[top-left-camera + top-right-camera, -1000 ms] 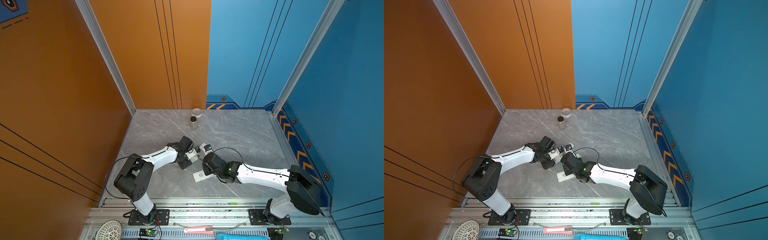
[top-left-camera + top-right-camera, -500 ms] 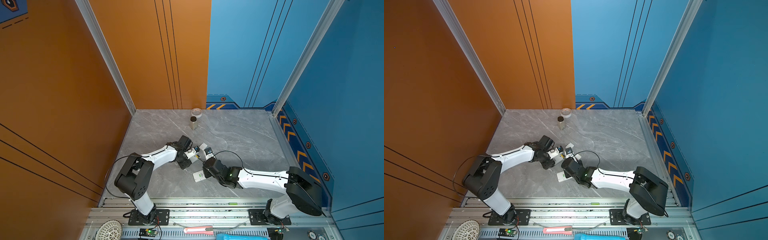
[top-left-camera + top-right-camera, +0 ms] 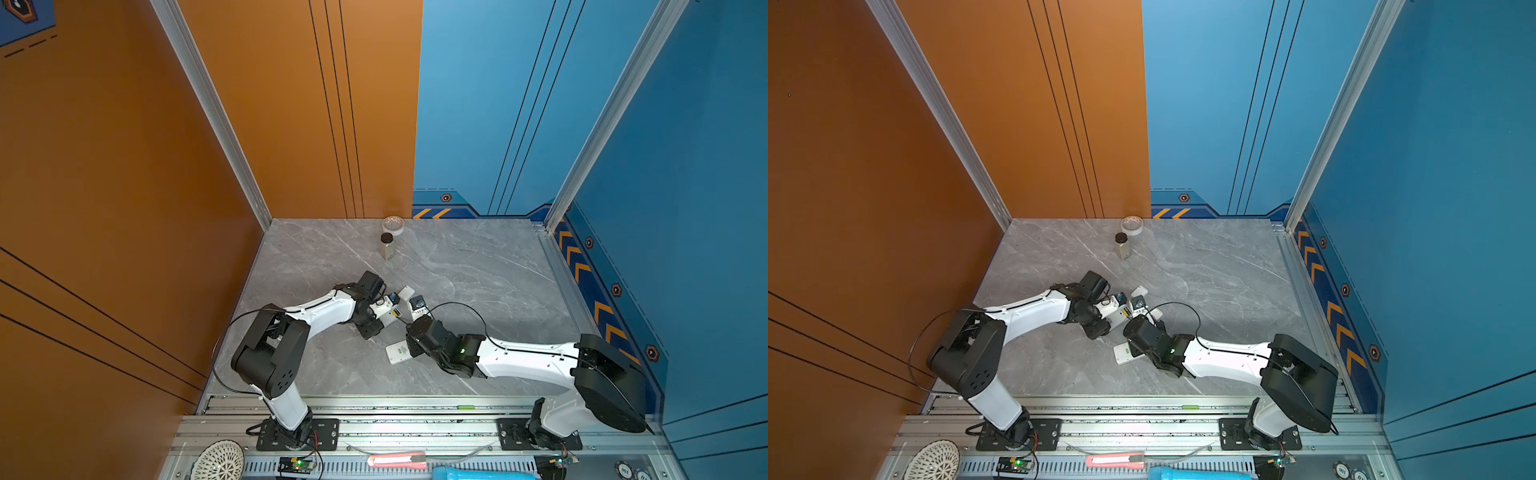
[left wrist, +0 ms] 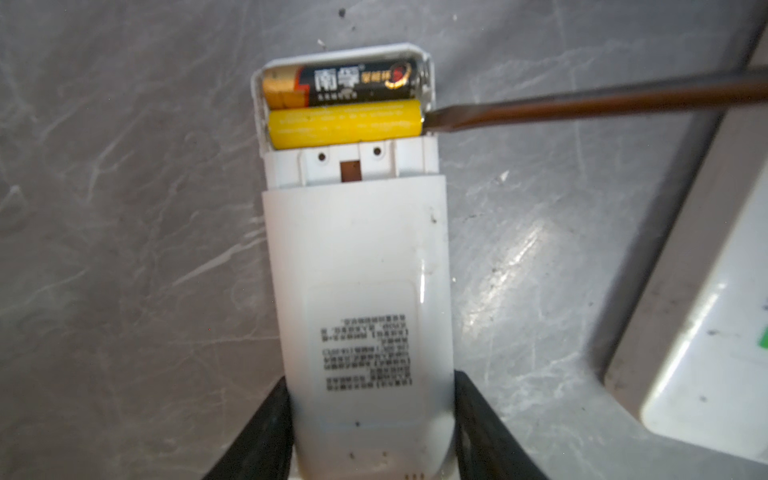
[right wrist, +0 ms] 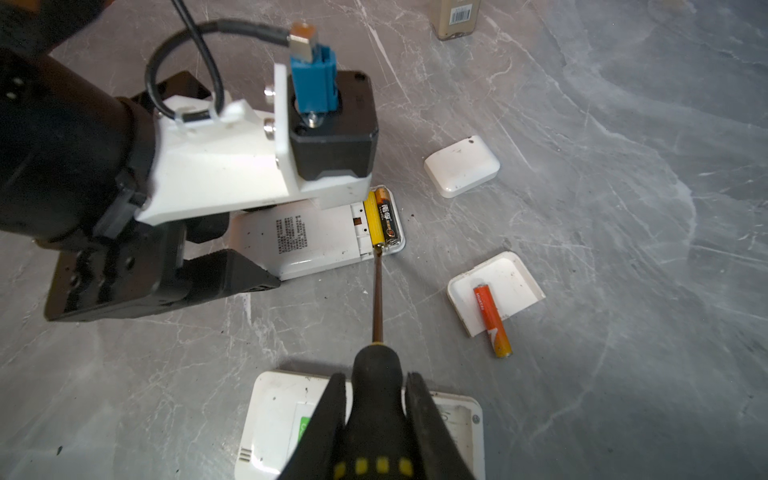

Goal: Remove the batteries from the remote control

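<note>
Yellow battery (image 4: pixel 345 123) crosswise in remote (image 4: pixel 357 249), left gripper (image 4: pixel 372 382) around it; right gripper (image 5: pixel 377 376) around screwdriver (image 5: pixel 377 299).

The remote control (image 4: pixel 357 257) is white, with a block of small black print. The yellow battery (image 4: pixel 345 123) is plain; the black-and-gold battery (image 4: pixel 353 81) beside it carries white lettering. The orange-red battery (image 5: pixel 492 320) shades to yellow-orange at one end, and the cover (image 5: pixel 517 278) under it is white. The screwdriver (image 5: pixel 377 299) has a dark brown shaft and a black handle with yellow squares. The left claw (image 4: pixel 372 378) and right claw (image 5: pixel 376 376) are black. The desk (image 3: pixel 478 266) is grey marble with pale veins.
</note>
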### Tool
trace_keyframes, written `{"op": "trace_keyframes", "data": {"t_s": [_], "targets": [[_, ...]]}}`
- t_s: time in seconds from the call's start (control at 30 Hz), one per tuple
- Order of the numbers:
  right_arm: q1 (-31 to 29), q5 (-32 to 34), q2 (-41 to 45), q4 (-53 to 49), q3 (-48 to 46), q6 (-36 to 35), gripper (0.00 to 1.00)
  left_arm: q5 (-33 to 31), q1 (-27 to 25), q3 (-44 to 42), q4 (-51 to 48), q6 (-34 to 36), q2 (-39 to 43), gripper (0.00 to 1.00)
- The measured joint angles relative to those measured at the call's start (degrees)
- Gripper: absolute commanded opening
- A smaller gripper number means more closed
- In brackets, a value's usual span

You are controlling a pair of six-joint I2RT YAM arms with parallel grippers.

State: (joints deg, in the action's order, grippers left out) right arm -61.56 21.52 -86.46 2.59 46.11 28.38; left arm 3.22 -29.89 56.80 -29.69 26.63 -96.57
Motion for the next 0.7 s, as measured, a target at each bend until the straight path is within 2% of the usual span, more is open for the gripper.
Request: {"op": "trace_keyframes", "data": {"t_s": [0.7], "targets": [[0.3,-0.2,1.6,-0.5,-1.1,0.6,0.0,-0.8,-1.0,0.2,0.0,-0.2,-0.8,0.0]]}}
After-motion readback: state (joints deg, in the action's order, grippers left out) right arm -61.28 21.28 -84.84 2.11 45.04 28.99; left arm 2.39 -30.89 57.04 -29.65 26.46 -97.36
